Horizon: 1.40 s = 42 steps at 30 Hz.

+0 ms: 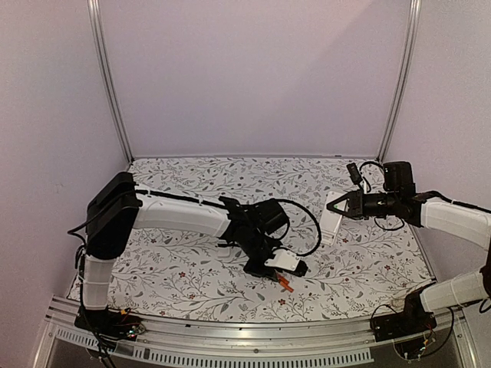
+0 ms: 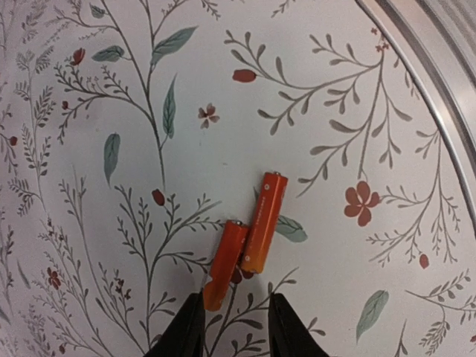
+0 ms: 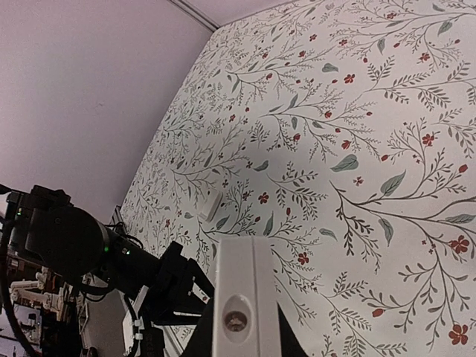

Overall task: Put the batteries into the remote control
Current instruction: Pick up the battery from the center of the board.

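Note:
Two orange batteries lie on the flowered cloth, touching side by side: one (image 2: 264,222) farther out, the other (image 2: 224,264) nearer. My left gripper (image 2: 234,323) hovers low over them, its jaws open with a narrow gap. The nearer battery's end sits right by the left fingertip (image 2: 187,323). From above, that gripper (image 1: 288,272) is at the table's front centre over the batteries (image 1: 285,284). My right gripper (image 1: 340,205) is shut on the white remote control (image 1: 330,222), held off the table at the right. The remote control (image 3: 242,297) fills the gap between that gripper's fingers.
A small thin white cover plate (image 3: 212,207) lies flat on the cloth beside the left arm (image 3: 89,245). The table's metal front rail (image 2: 439,89) runs close to the batteries. Metal frame posts (image 1: 111,84) stand at the back corners.

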Available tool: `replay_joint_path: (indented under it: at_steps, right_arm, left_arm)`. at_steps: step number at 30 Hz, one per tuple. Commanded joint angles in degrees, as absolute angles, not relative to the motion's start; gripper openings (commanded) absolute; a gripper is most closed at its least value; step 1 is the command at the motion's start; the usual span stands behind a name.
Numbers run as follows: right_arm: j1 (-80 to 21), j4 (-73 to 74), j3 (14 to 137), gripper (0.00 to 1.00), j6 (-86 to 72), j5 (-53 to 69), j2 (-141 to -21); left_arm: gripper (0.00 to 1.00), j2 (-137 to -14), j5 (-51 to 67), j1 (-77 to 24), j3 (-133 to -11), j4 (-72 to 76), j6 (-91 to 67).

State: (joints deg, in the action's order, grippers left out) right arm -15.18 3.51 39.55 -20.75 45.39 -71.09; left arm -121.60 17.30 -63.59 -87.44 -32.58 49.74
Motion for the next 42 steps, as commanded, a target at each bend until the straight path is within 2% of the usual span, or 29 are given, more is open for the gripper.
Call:
replay_joint_path:
  at_steps: [1,17,27,37,42]
  right_arm:
    - [-14.6,3.6,39.0,0.0,-20.3,45.8,-70.0]
    - [-14.7,3.2,39.1,0.0,-20.4,46.4,-70.6]
    - [-14.7,3.2,38.8,0.0,-20.3,46.4,-70.6]
    - [-14.7,3.3,39.0,0.0,-20.3,46.3,-70.7]
    - [-14.7,3.1,39.4,0.0,-20.3,47.1,-71.9]
  left_arm:
    - [0.31,-123.1,16.3,-64.7,-88.9,-35.0,51.8]
    - [0.3,-125.2,16.1,-64.8,-91.9,-34.8,53.3]
    - [0.25,-127.5,15.8,-64.7,-93.3,-34.8,54.6]
    - [0.11,-128.6,13.4,-61.9,-94.0,-36.7,53.3]
    - [0.02,-124.1,12.3,-59.9,-89.0,-37.3,48.4]
